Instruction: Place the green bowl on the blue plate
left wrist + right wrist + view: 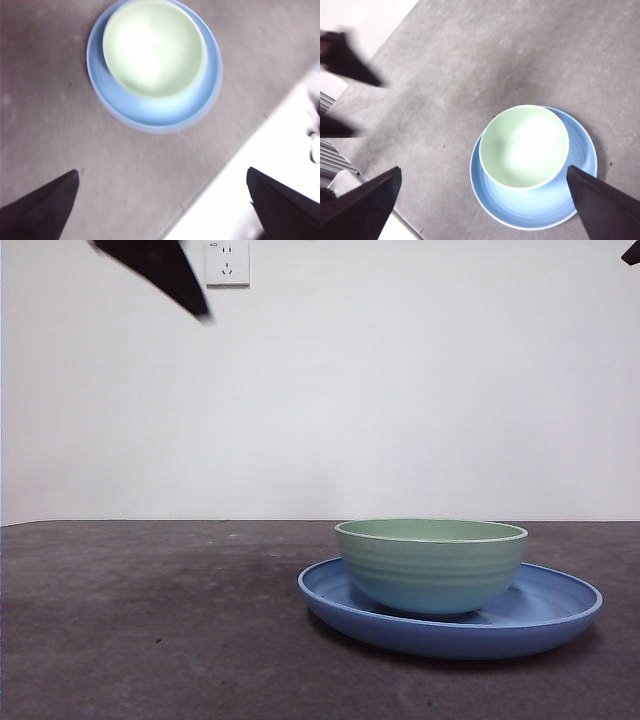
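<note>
The pale green bowl (432,565) sits upright inside the blue plate (560,605) on the right part of the table, slightly off the plate's centre. My left gripper (162,171) is open and empty, high above the table and apart from the bowl (155,47) and plate (155,112); its view is blurred. In the front view it shows as the black tip at the top left (160,270). My right gripper (483,169) is open and empty, high over the bowl (524,146) and plate (540,210).
The dark grey table (150,620) stretches to the left of the plate. A wall socket (227,262) is on the white wall behind. The table's edge and pale floor (260,165) show in the left wrist view. The left gripper's blurred jaws (345,60) show in the right wrist view.
</note>
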`<move>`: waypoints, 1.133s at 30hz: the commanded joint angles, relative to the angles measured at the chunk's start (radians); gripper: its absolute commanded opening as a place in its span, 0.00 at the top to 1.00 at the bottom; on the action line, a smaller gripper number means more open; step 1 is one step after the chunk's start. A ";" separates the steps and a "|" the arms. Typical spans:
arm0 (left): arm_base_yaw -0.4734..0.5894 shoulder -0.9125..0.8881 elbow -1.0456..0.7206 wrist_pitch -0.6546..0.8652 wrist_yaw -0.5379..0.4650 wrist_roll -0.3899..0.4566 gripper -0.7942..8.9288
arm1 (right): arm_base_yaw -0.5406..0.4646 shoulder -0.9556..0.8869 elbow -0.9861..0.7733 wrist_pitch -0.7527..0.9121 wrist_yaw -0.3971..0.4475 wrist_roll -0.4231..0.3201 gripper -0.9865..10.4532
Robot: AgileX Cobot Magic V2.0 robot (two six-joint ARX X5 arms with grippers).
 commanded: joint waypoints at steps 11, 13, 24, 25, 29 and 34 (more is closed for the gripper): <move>-0.007 -0.586 -0.369 0.126 -0.006 -0.026 0.25 | 0.005 0.004 0.020 -0.006 -0.002 -0.012 0.39; -0.007 -0.663 -0.415 0.148 -0.034 -0.056 0.25 | 0.005 0.004 0.020 -0.006 -0.002 -0.011 0.39; -0.007 -0.927 -0.558 0.161 -0.213 -0.097 0.25 | 0.005 0.004 0.020 -0.006 -0.002 -0.011 0.39; -0.007 -0.927 -0.558 0.162 -0.213 -0.097 0.25 | 0.005 0.004 0.020 -0.006 -0.002 -0.011 0.39; -0.007 -0.925 -0.558 0.170 -0.213 -0.096 0.25 | 0.005 0.004 0.020 -0.006 -0.003 -0.011 0.39; -0.007 -0.925 -0.558 0.207 -0.213 -0.097 0.25 | 0.005 0.004 0.020 -0.006 -0.003 -0.012 0.39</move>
